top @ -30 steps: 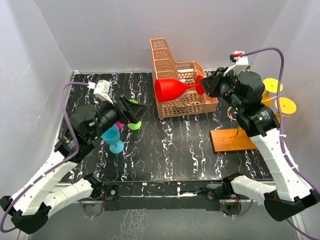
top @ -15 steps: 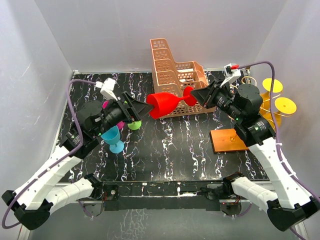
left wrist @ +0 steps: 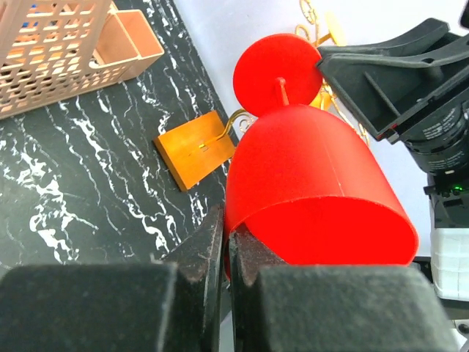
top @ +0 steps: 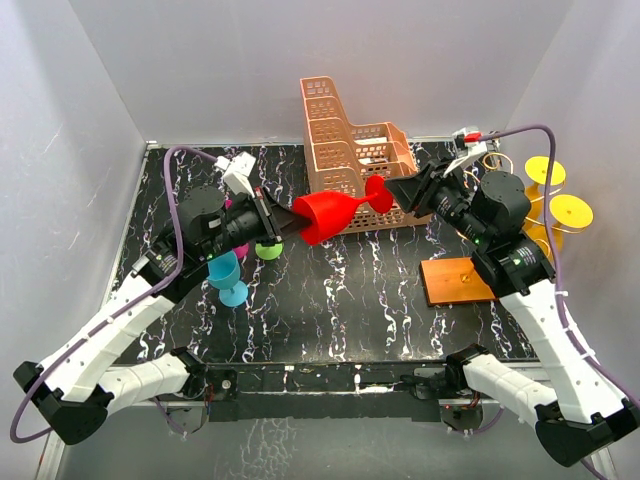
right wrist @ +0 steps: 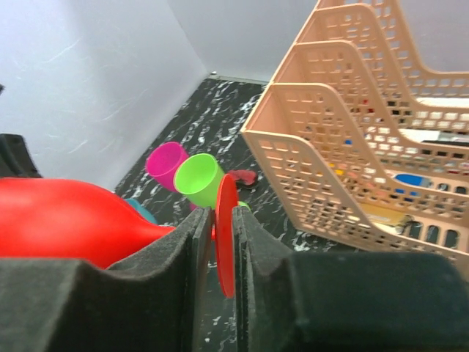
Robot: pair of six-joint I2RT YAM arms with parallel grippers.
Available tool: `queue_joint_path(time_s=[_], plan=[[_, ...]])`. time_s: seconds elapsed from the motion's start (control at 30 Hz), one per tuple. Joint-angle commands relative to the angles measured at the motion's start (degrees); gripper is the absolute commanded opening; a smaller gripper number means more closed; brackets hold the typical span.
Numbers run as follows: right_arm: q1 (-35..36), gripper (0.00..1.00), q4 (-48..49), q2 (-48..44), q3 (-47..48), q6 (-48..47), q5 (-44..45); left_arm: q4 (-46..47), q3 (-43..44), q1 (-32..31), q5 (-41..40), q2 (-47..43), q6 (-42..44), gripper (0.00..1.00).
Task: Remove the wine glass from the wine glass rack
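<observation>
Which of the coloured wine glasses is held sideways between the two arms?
The red wine glass, sideways in mid-air between the left gripper, pinching its rim, and the right gripper at its foot; the blue glass stands on the table.

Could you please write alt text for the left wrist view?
The left end effector pinches the rim of a red wine glass, its foot at the right end effector; beyond, the orange rack base and peach basket.
</observation>
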Motion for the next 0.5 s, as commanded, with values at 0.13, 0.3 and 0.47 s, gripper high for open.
queue_joint_path(time_s=[0.13,0.3,0.47], plan=[[0.1,0.48,1.8,-2.6,0.8,-7.8,7.1,-12.4,3.8,0.0,-3.6,-2.4,3.6,0.0],[0.1,0.65,1.8,-3.1,1.7,-11.4,8.6,-23.1,5.4,0.0,-6.3,-4.0,5.5,0.0],[0.0,0.75,1.9,-2.9,2.7,-14.6,9.0,-37.4,9.1,0.0,-7.7,-1.8,8.0,0.0]])
